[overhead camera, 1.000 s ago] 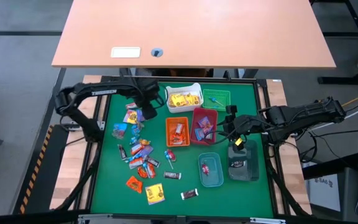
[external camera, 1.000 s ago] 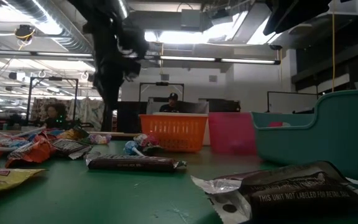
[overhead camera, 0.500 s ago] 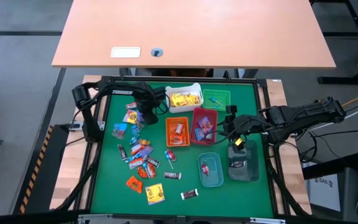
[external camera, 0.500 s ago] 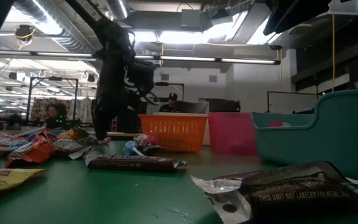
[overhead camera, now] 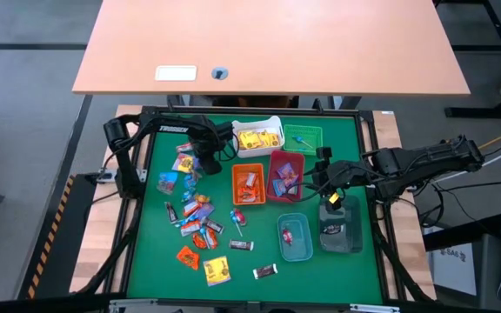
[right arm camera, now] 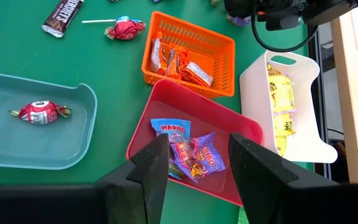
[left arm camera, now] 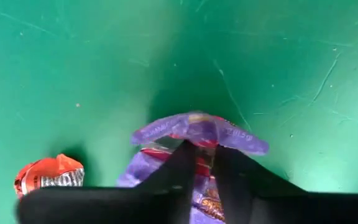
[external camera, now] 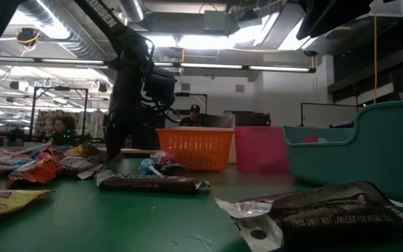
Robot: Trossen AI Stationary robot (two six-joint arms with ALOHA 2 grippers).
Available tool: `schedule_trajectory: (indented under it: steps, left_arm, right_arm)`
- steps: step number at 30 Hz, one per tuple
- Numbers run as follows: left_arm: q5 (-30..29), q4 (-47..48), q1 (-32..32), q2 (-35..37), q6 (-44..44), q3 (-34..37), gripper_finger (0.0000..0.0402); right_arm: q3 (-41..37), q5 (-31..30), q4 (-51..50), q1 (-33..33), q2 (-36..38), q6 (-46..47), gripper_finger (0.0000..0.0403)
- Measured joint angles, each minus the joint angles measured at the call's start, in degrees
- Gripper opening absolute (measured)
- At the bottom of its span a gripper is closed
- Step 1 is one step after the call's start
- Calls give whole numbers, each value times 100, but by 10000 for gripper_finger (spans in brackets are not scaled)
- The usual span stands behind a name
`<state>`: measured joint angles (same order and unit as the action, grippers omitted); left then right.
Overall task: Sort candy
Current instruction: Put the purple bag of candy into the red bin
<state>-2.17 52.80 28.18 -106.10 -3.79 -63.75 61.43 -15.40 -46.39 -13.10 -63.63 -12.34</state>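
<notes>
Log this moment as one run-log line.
task: sort candy | left gripper: shut on purple candy packet, down at green mat | right gripper: open, above red bin | phase: picking

Light: bright, even, from ceiling strip lamps (external camera: 61, 31) overhead.
Shadows: soft, dark patch on green mat (left arm camera: 278, 50) beside purple wrapper (left arm camera: 201, 129).
Glare: lamps blown out in low view.
Focus: nearest silver wrapper (external camera: 313, 210) soft; far room hazy.
</notes>
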Motion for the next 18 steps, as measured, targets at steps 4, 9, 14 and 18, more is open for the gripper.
schedule_trajectory:
  steps: [4, 9, 14, 18]
  left_arm:
    - [-19, -19, 0, -2, -4, 0, 6]
    - [-31, -14, 0, 89, 140, 21, 1]
    - [-2, 96, -19, 447, 91, 31, 0]
    - [79, 154, -111, 774, 73, 31, 0]
  right_arm:
    - [0, 0, 0, 0, 1, 2, 166]
    - [0, 0, 0, 0, 1, 4, 166]
    - [0, 0, 1, 0, 1, 4, 166]
    - [0, 0, 49, 0, 1, 4, 166]
